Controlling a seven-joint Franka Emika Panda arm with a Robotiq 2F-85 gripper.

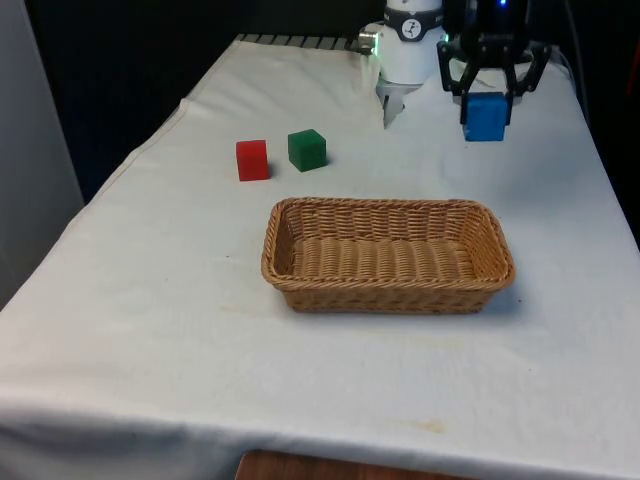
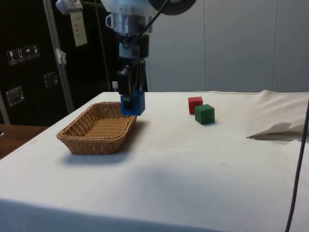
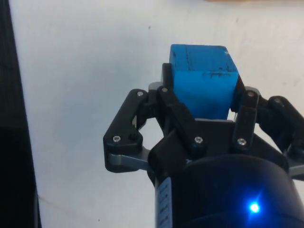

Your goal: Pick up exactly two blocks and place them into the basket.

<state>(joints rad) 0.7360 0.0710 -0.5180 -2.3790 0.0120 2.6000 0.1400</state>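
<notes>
Wicker basket (image 1: pixel 388 256) sits nearest the camera on the white cloth (image 1: pixel 150 330), below the claw and towards the near side of the table from it; nothing lies in it. Claw (image 1: pixel 487 98) is clenched on the blue block (image 1: pixel 485 116), which hangs clear of the cloth. Side view places the block (image 2: pixel 132 103) near the basket's far rim (image 2: pixel 104 104), not yet plainly over the interior.

Step in hand, as judged: carry and deposit the first block. Recommended handling: bring the claw over the basket's middle, lower until the block is within the walls, then let go, so it cannot strike the rim and tumble out.

Blue block: a cube, squarely gripped on two opposite faces, dark scuff marks on its top face (image 3: pixel 202 59). Red block (image 1: pixel 252 160) and green block (image 1: pixel 307 149) stand just beside each other, well apart from the claw, towards the front view's left.
</notes>
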